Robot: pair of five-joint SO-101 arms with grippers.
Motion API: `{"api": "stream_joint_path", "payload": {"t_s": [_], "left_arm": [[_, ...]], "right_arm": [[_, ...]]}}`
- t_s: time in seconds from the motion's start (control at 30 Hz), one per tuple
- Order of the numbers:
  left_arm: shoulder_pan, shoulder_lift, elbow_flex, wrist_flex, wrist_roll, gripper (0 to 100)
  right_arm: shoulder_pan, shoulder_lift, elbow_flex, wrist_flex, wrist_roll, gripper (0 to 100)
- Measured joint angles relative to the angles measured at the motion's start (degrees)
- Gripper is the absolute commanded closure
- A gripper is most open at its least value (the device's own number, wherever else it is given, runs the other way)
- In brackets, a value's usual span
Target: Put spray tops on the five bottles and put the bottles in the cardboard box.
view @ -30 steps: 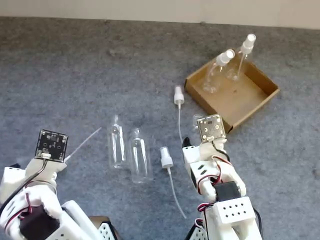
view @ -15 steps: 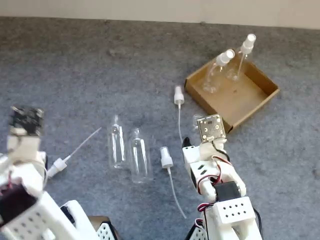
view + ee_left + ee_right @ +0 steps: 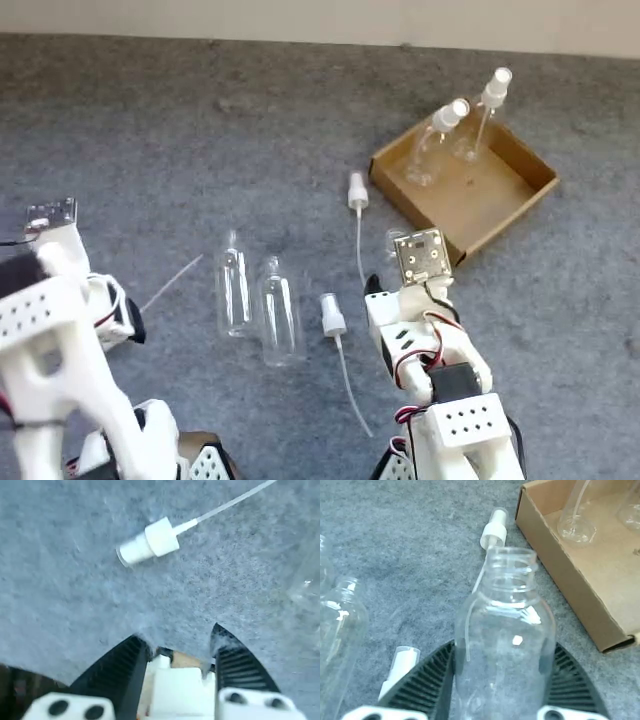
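The left gripper (image 3: 177,635), jaws wide and empty, has a loose spray top (image 3: 150,547) lying on the table (image 3: 60,605) just ahead of it, long axis nearly parallel to the line across its jaws, so it likely needs a wrist turn; the right gripper (image 3: 502,680) clasps an open-necked bottle (image 3: 505,630) upright, cardboard box (image 3: 560,575) just beyond it

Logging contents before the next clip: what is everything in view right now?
cardboard box: one, brown, far right on the carpet.
capped bottles: two, clear, in the box.
uncapped bottles: two, clear, lying mid-carpet.
held bottle: one, clear, uncapped, in the right gripper.
spray tops: three, white, loose on the carpet.
carpet: one, grey, under everything.
left gripper: open, near one spray top.
right gripper: shut on the held bottle.
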Motion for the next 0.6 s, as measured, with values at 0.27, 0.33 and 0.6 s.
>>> {"api": "stream_joint_path", "payload": {"t_s": [0.27,0.33,0.6], "left_arm": [[0.97,9.67,-1.93,-0.35,17.76,84],[0.97,10.29,-1.93,-0.35,20.22,84],[-2.55,10.37,-1.93,-8.79,27.52,61]], "right_arm": [[0.00,0.00,0.00,0.00,0.00,80.7],[0.00,0.00,0.00,0.00,0.00,80.7],[0.00,0.00,0.00,0.00,0.00,80.7]]}}
